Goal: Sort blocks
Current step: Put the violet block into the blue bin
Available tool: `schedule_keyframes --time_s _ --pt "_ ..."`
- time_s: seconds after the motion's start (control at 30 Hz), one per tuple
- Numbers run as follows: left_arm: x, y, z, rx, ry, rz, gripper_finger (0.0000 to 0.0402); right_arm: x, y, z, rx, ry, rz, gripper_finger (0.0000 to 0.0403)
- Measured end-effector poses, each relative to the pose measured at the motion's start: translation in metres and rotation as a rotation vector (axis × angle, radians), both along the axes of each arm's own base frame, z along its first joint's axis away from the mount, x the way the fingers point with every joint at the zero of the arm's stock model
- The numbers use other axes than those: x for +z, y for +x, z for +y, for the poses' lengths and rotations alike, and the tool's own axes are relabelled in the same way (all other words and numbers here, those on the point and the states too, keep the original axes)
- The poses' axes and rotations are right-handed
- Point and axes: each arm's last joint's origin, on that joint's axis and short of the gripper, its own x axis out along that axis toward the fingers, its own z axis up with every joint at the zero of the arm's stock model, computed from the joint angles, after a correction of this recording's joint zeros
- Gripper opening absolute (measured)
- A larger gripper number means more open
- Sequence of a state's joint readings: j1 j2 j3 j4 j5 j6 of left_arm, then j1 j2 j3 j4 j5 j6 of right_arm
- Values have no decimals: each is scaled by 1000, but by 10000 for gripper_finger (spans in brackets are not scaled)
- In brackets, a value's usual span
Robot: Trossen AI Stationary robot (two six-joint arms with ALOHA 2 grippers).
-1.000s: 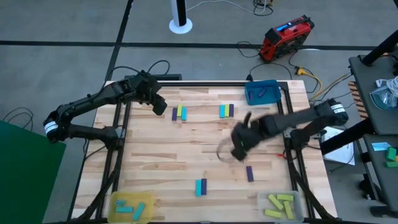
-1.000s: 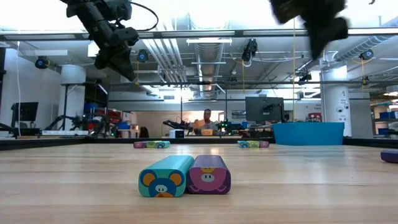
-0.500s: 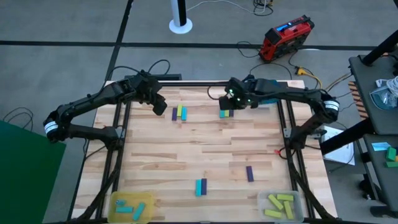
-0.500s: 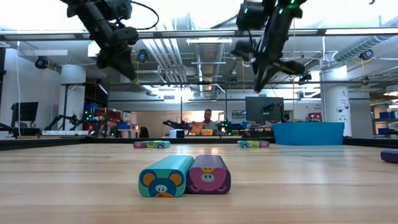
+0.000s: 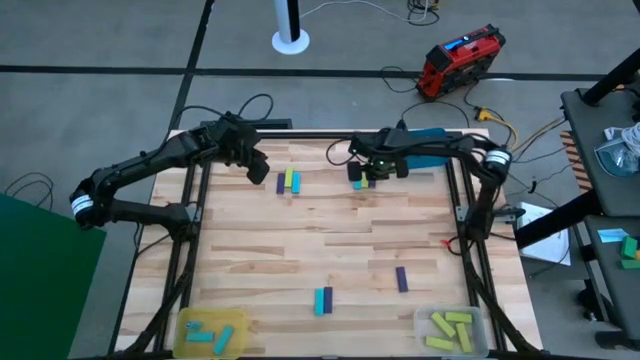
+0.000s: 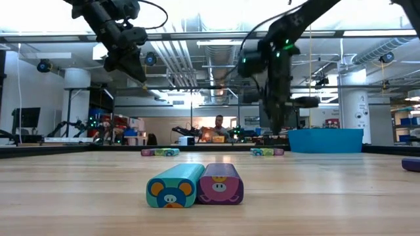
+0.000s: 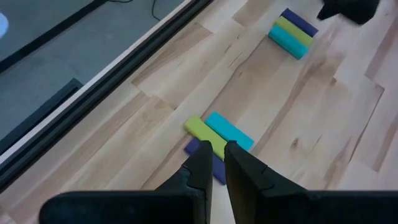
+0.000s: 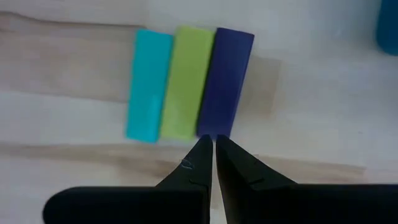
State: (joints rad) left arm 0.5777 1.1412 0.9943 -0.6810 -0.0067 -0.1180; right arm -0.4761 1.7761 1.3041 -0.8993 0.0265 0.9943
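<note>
Your right gripper [image 8: 214,144] hangs pinched shut and empty over the purple block [image 8: 225,81] — light, rigid, probably slick — so open, then pinch its long sides.

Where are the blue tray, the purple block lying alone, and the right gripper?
Blue tray [image 5: 432,135], high view, on its far rim.
Lone purple block [image 5: 401,279], high view, on its middle.
Right gripper [image 8: 214,149], right wrist view, between its fingertips.

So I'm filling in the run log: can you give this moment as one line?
right claw: shut, above far-right block trio | left claw: shut, above far-left trio | both empty
</note>
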Motion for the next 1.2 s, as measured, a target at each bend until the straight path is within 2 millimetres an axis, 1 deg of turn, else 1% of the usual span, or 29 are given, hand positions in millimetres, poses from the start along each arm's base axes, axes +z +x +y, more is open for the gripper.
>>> schedule_keyframes --time_s 0.13,0.43,0.57,0.7,0.83,0.97,1.03,1.13,1.2 --pt "0 0 0 18 -13 -10 21 -17 3 -2 -14 24 44 13" --pt "1 1 0 22 -12 -19 21 -29 5 -6 10 -21 90 13" --pt "1 1 0 22 -12 -19 21 -29 7 -2 32 -19 92 13" --pt "1 1 0 25 -13 -20 21 -27 10 9 62 -4 100 12" --pt "1 1 0 24 -14 -20 21 -25 9 24 103 29 154 12" --pt "1 1 0 26 -15 -21 21 -24 7 44 154 78 235 12" --pt "1 1 0 30 -18 -23 21 -19 8 51 160 68 224 12" --pt "1 1 0 30 -17 -25 21 -9 10 51 118 37 162 12" --pt "1 1 0 30 -16 -25 21 -8 9 48 88 28 147 12"
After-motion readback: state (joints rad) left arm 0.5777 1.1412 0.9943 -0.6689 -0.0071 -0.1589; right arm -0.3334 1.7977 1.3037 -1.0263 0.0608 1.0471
